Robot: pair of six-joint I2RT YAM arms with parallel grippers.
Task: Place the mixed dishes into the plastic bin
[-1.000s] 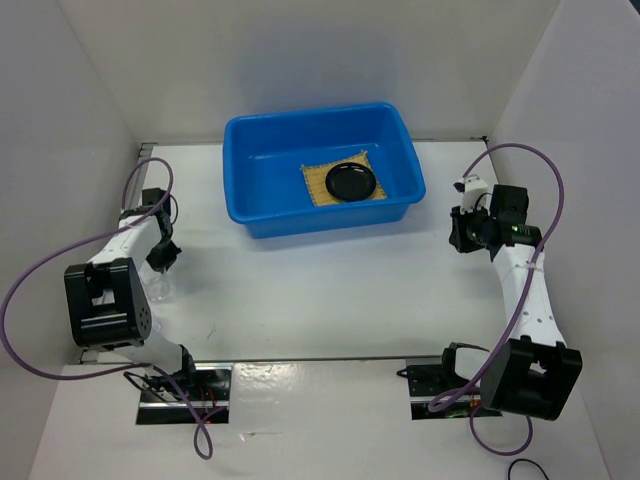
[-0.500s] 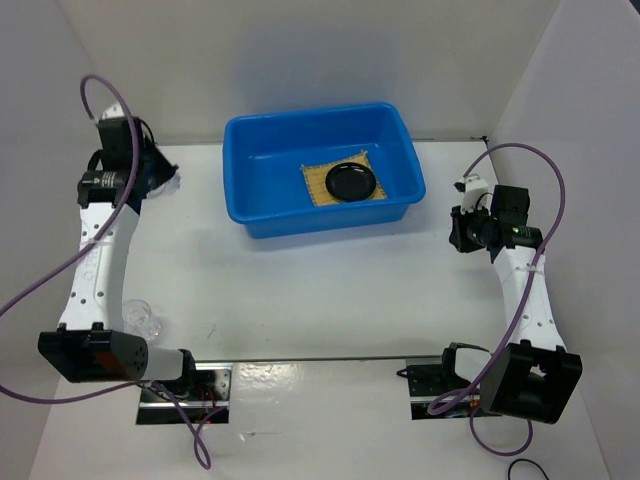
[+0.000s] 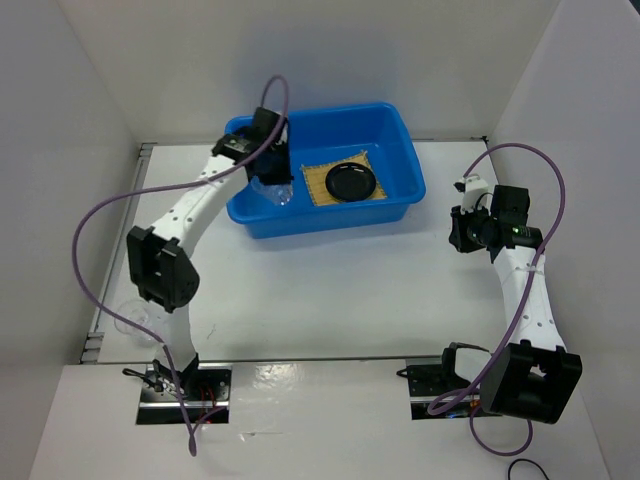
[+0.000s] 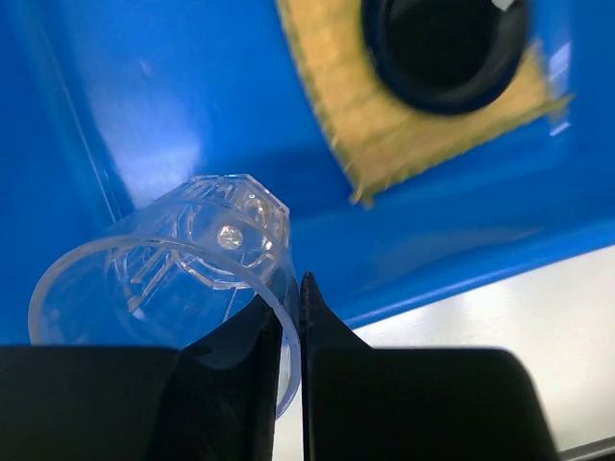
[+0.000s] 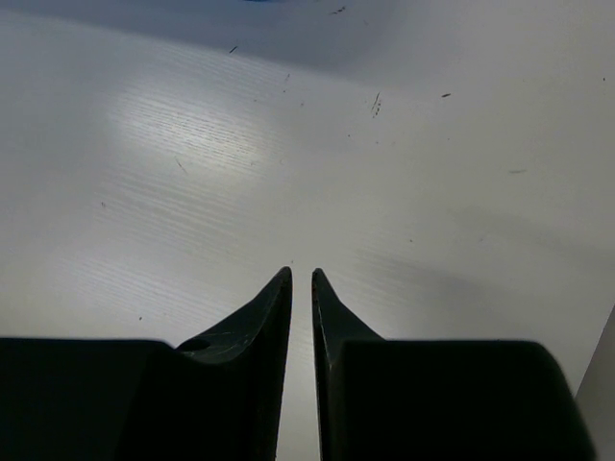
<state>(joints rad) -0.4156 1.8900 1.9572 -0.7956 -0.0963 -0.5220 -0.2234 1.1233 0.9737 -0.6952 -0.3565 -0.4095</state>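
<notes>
Dangling over the nine o'clock end of the large bright blue plastic bin (image 3: 330, 222), beside its square tan bamboo mat (image 3: 318, 180) and small black round plate (image 3: 351, 182), a small clear glass cup (image 4: 163, 279) pinched by the left gripper (image 4: 291, 317) probably needs lowering, then release; the right gripper (image 5: 301, 288) idles nearly closed, empty.

Left gripper (image 4: 288, 307) over the bin's (image 3: 330, 216) left end, cup (image 4: 183, 279) wall between my fingers, cup body to their left. Mat (image 4: 413, 106) on the bin floor ahead-right, plate (image 4: 447, 48) on it. Second cup (image 3: 133, 315) on the table, well behind. Right gripper (image 5: 300, 279) over the table, right of the bin.
</notes>
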